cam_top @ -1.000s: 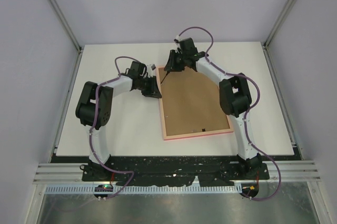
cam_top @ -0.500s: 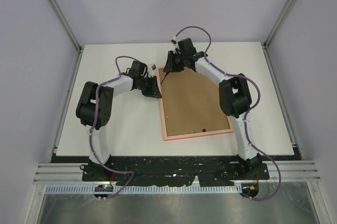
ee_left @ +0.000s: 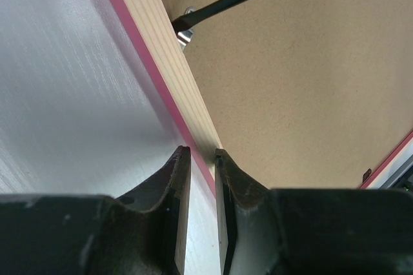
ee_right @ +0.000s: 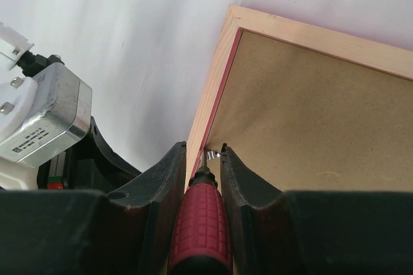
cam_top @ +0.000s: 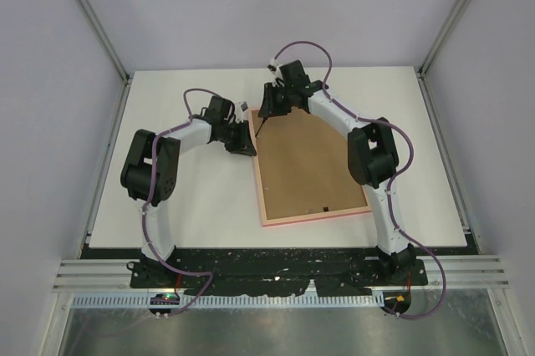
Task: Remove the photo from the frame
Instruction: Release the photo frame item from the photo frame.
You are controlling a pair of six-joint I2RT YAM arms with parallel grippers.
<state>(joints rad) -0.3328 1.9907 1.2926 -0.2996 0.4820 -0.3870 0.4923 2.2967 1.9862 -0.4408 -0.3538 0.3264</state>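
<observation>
Risks, L to R. L gripper (ee_left: 201, 151) low at left long rail of the frame (cam_top: 313, 215), jaws nearly together, pink outer lip running into the gap. Cannot tell if lip is really nipped or only braced against. If only braced, prob. no hold once levering starts: frame free to skate across the table (cam_top: 184, 197).

Next along, small metal tab (ee_left: 184, 31) on inner side of same rail, at edge of brown backing board (cam_top: 305, 160). Tip of screwdriver (ee_right: 201, 220) right at it, red handle clenched firmly in R gripper (ee_right: 203, 149). Poss. trouble:
- skipping off the tab and gouging board or pale wood rail
- bending tab too hard, snapping it
- low shaft angle, so push prob. goes sideways into rail instead of turning tab

Further right, R elbow over right side of board in top view. Touching or not: cannot tell. If touching, would pin board down against release.

Location: frame face-down mid-table btwn the arms, back up, board seated inside the rim. The photo not visible in any view; presumably under board, print side down, a guess only.

Hard to make out:
- whether tab sits over board or is already swung clear
- number of tabs; dark speck by near rail (cam_top: 323, 206) too small to name
- part of far rail of frame covered by R wrist from above
</observation>
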